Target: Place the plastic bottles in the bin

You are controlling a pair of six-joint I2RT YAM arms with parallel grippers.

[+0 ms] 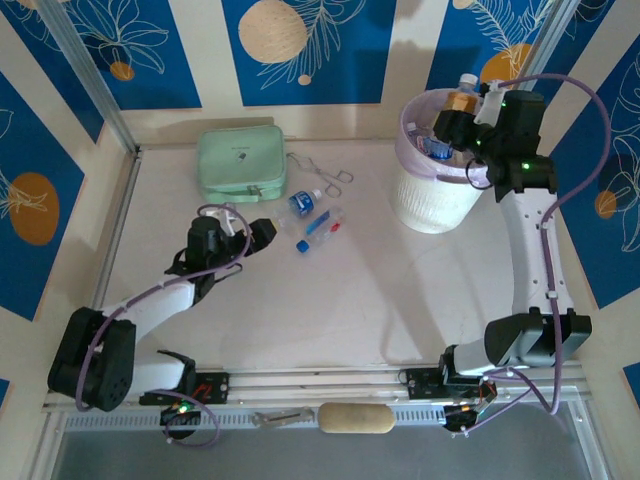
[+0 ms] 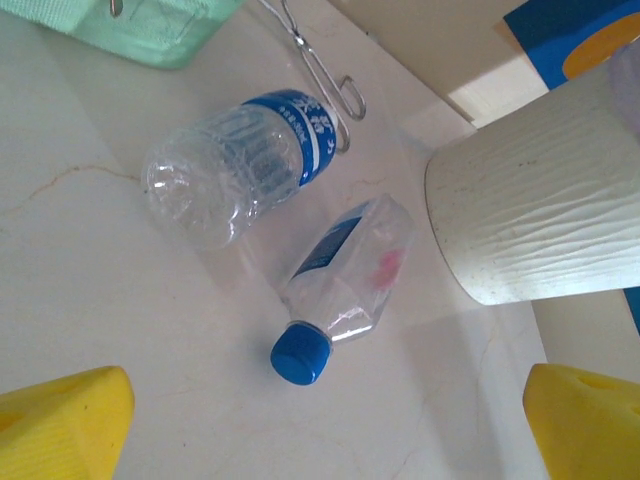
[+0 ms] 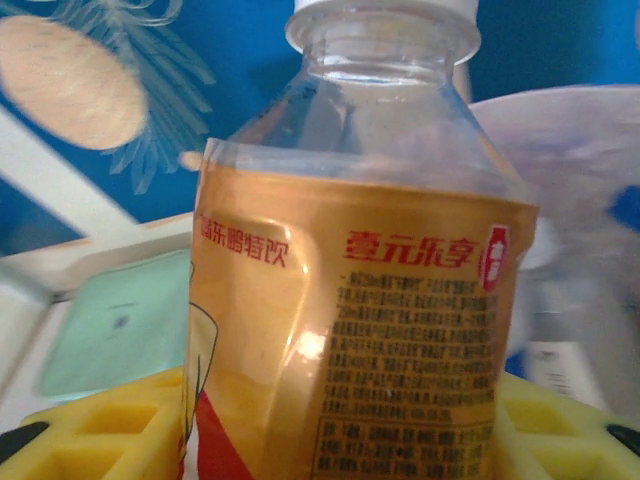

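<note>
Orange bottle [image 3: 360, 330], right arm [image 1: 525, 240] outstretched (over bin [image 1: 430, 205])

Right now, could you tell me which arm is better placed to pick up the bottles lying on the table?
Left. The left gripper is open and hovers near the blue-capped bottle and the larger bottle; the right gripper is shut on an orange-labelled bottle above the bin.

orange-labelled clear plastic bottle [image 3: 360, 300]: white cap and base cut off at top and bottom edges in the right wrist view; small label print too fine to read
mint-green zip case [image 3: 110, 330]: blurred behind it
white slatted bin [image 2: 540, 220]: cut off at the right edge in the left wrist view
</note>
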